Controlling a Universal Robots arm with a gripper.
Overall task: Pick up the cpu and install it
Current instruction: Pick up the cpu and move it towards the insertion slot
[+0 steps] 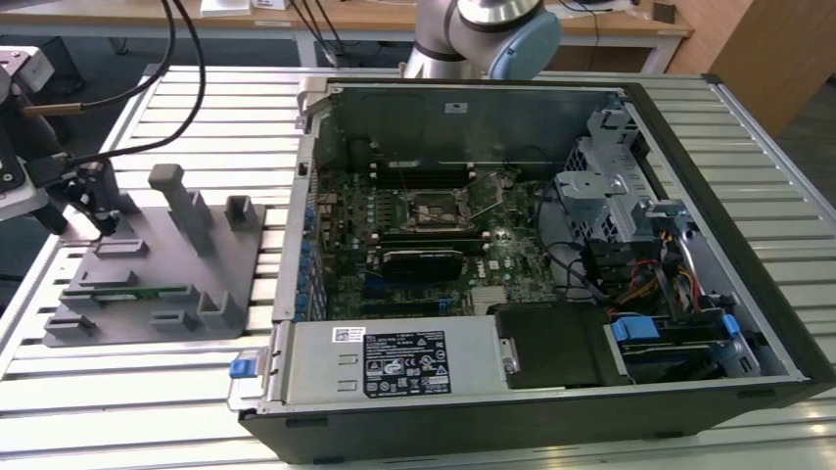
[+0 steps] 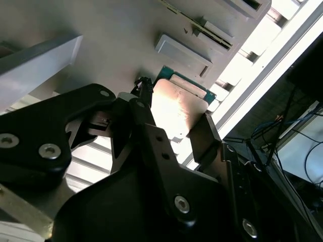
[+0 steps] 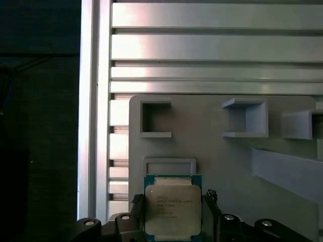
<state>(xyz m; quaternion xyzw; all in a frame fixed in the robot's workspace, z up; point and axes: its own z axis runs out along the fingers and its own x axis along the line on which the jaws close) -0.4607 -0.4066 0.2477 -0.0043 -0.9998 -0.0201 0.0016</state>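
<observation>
The cpu (image 3: 173,209) lies flat, metal lid up, over the grey fixture plate (image 3: 227,161), just beside an empty rectangular frame (image 3: 169,166) toward which its slightly longer axis points. The hand (image 3: 173,199) is closed on the cpu, a finger (image 3: 209,197) set against each long edge. In the exterior view the hand (image 1: 108,227) is seen low over the plate on the slatted worktop (image 1: 196,117), at the exterior view's left of the open computer case (image 1: 523,245).

A slatted aluminium table (image 1: 196,108) takes pale, even light (glaring white along its grooves) — behind it a wooden desk (image 1: 352,20) over dark floor (image 1: 249,51), a wooden panel (image 1: 770,59) at the exterior view's right.
</observation>
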